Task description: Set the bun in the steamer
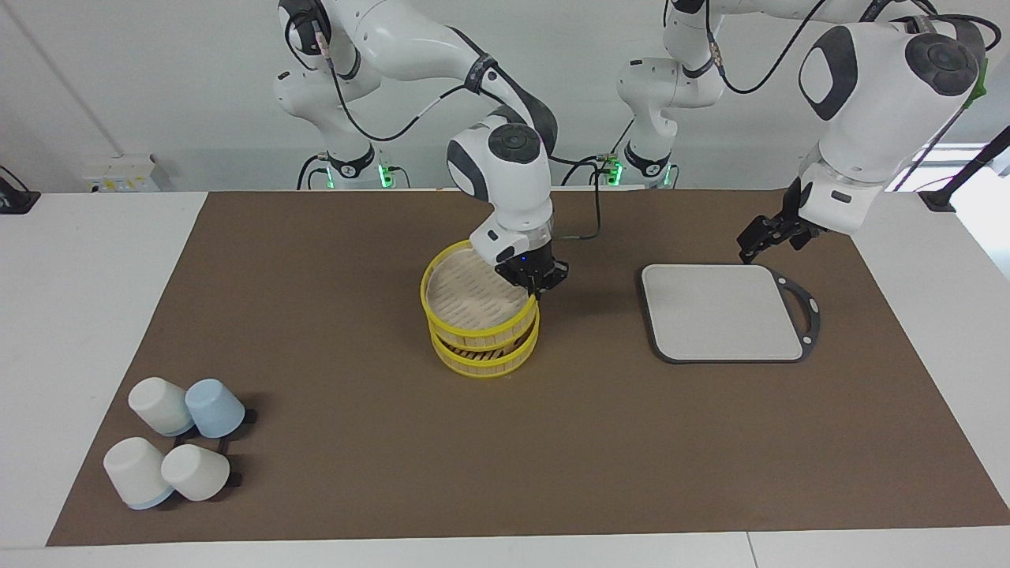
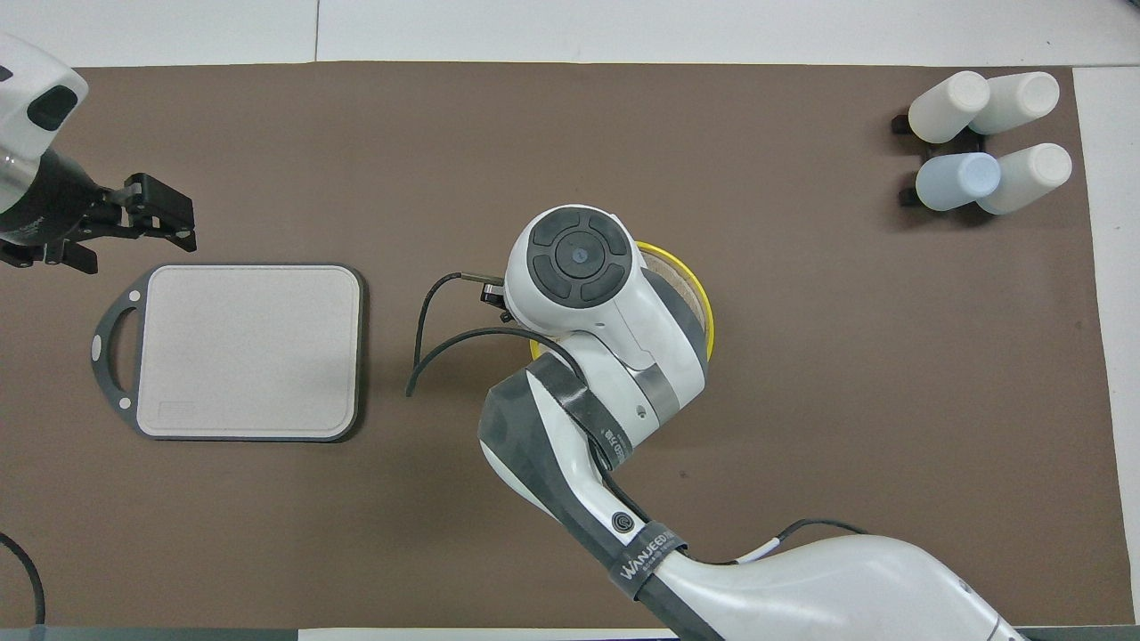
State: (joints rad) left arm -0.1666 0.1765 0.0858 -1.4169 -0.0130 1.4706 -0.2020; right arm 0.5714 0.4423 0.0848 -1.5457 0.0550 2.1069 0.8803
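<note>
Facing view: right gripper is pinching the steamer rim, lifting comes next; left gripper is moving, open; no bun seen.

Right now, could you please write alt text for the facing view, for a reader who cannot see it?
The right gripper is down at the rim of the top tier of the yellow-rimmed bamboo steamer in the middle of the brown mat. The left gripper moves near the grey board; four upturned cups stand at the mat's front left corner.
</note>
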